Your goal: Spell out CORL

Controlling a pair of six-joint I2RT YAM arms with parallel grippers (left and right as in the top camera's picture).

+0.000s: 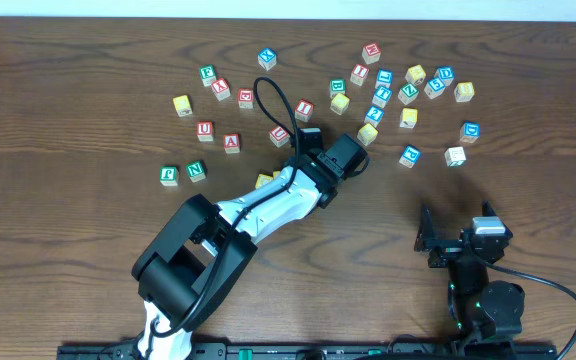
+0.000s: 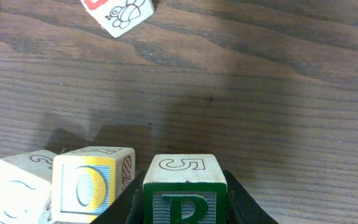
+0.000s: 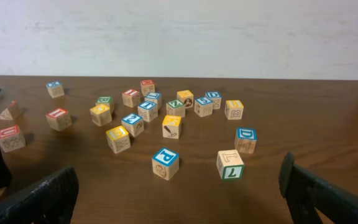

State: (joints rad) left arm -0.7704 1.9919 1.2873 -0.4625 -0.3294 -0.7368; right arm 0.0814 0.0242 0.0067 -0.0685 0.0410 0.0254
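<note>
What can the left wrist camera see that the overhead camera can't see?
Only the left wrist view: the green R cube pinched in the left hand, a 5 on top, a yellow O cube beside it. Only the overhead view: the open, empty right hand and many scattered cubes. Both: the brown table with letter cubes on it.
</note>
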